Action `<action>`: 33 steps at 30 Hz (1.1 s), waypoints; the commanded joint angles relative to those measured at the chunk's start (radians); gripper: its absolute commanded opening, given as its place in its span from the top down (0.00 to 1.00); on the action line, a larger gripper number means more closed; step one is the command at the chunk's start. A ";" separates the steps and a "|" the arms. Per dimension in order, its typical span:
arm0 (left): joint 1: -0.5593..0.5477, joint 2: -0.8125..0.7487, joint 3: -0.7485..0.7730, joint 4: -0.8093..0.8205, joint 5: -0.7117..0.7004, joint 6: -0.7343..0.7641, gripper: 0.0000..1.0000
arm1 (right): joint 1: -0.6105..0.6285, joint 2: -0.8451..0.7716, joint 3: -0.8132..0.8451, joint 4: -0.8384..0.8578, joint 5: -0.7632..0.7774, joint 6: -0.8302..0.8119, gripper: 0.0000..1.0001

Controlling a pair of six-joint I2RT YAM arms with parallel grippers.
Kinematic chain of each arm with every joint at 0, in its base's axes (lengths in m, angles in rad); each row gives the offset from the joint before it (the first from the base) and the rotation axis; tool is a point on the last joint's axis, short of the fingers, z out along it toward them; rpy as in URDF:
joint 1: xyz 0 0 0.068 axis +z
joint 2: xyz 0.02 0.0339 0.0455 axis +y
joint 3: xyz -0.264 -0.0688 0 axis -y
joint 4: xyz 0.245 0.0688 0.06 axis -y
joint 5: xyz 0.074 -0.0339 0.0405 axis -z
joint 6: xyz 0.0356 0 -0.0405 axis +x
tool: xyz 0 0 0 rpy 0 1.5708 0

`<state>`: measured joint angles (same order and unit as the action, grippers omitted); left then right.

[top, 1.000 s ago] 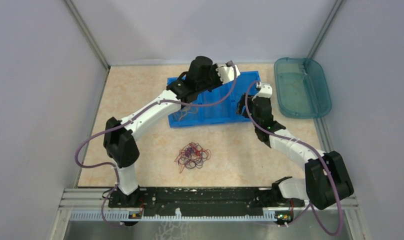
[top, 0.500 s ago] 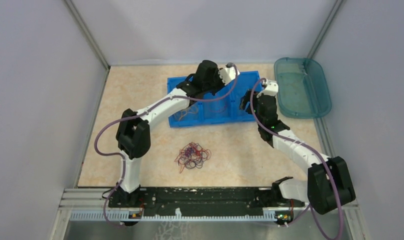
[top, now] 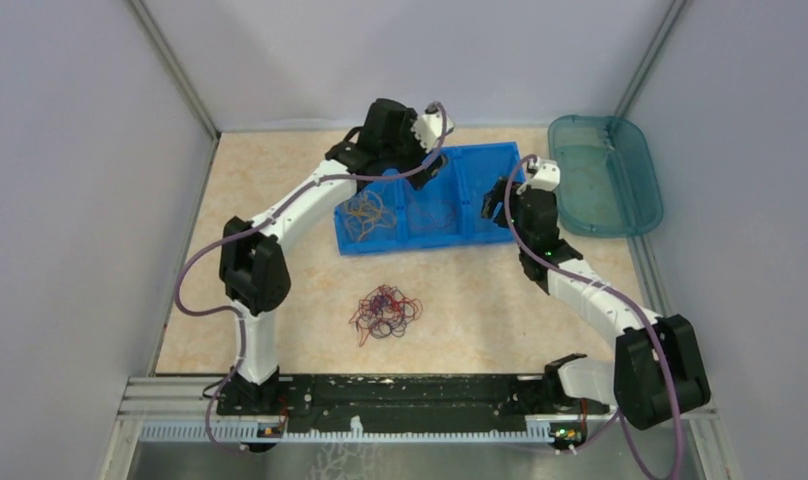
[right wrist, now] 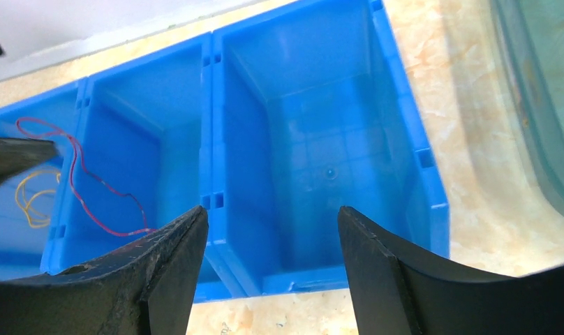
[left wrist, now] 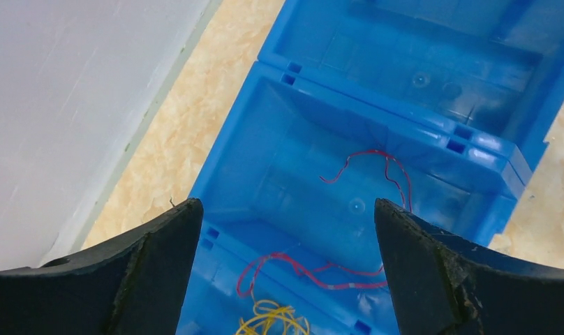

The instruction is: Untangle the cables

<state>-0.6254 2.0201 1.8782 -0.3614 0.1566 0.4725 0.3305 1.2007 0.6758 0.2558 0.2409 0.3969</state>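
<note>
A loose tangle of red, orange and dark cables (top: pixel 385 312) lies on the table in front of a blue three-compartment bin (top: pixel 480 225). My left gripper (top: pixel 427 172) hangs open and empty over the bin (left wrist: pixel 230 160). Below it, a red cable (left wrist: pixel 300 266) drapes across a divider. Another red cable (left wrist: pixel 380 167) lies in the middle compartment, and yellow cables (left wrist: pixel 272 322) sit in the nearest one. My right gripper (top: pixel 495 200) is open and empty at the bin's right compartment (right wrist: pixel 321 160). From there I see the red cable (right wrist: pixel 91 199) and the yellow cables (right wrist: pixel 28 199).
A teal translucent tub stands at the back right, close to the right wall. Grey walls enclose the table on three sides. The bin's right compartment holds nothing that I can see. Lilac arm cables loop beside both arms.
My left gripper has gone from shut to wide open, and its arm has sunk a little over the bin, uncovering more of the yellow bunch in the left compartment. The right arm shifted slightly, jaws unchanged.
</note>
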 commanded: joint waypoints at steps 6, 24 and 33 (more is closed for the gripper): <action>0.111 -0.204 -0.020 -0.102 0.206 -0.095 0.01 | 0.019 0.099 0.112 0.089 -0.268 -0.033 0.36; 0.297 -0.534 -0.536 -0.204 0.195 0.027 0.10 | 0.044 0.348 0.283 -0.045 -0.262 -0.066 0.41; 0.345 -0.595 -0.753 -0.132 0.225 0.057 0.15 | 0.152 0.341 0.246 -0.026 -0.148 0.011 0.46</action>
<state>-0.2932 1.4261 1.1934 -0.5388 0.3492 0.4927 0.4252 1.5539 0.9356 0.1829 0.0380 0.3443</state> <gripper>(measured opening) 0.868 0.545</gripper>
